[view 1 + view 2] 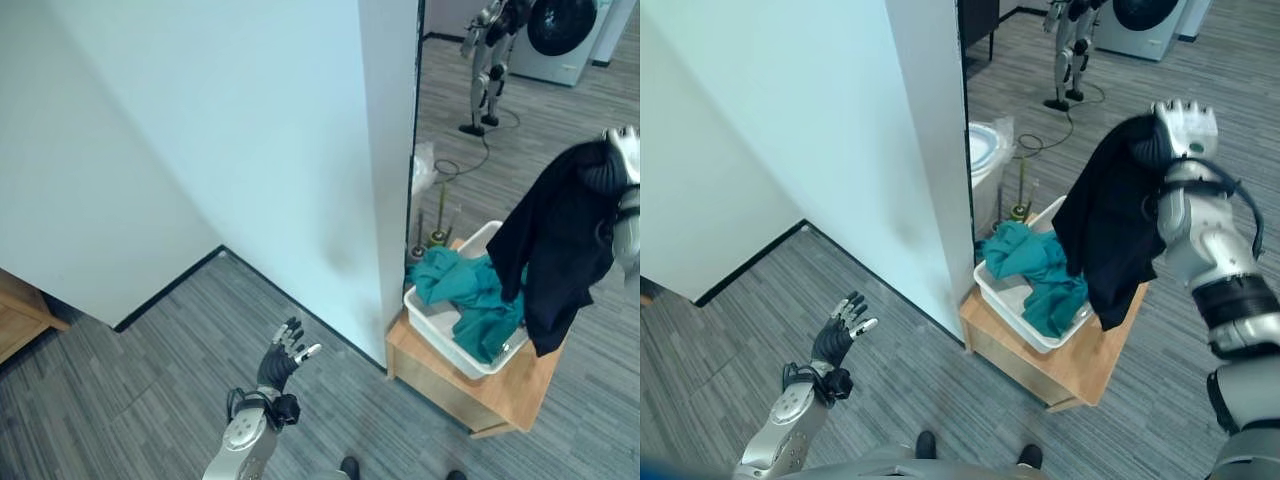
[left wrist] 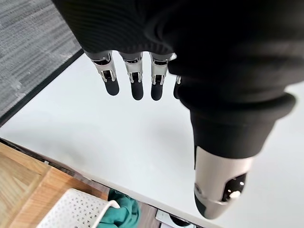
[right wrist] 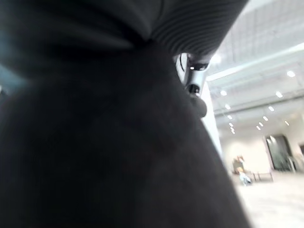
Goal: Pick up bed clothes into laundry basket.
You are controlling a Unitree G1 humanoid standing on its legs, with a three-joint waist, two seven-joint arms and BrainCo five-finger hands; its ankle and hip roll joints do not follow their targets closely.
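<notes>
The robot's right hand (image 1: 1185,128) is raised high beside a white wall, with a dark garment (image 1: 1115,225) draped from it. The fingers are curled into the cloth. The garment hangs in long limp folds, matte and near black, its lower edge dangling over the right end of the laundry basket (image 1: 1012,300).

The basket is a shallow white plastic tub with a perforated wall and rounded corners. It sits on a low, pale wooden stand (image 1: 1060,370) on grey wood-grain flooring. A crumpled teal cloth (image 1: 1040,270), soft and bunched, already lies inside it.

The left hand (image 1: 840,335) hangs low and well apart, over bare floor, fingers straight and spread, holding nothing.

The step in hand looks like carrying the dark garment to the basket. The next move likely calls for lowering it over the tub's middle before letting go, so the trailing hem does not spill over the rim.
</notes>
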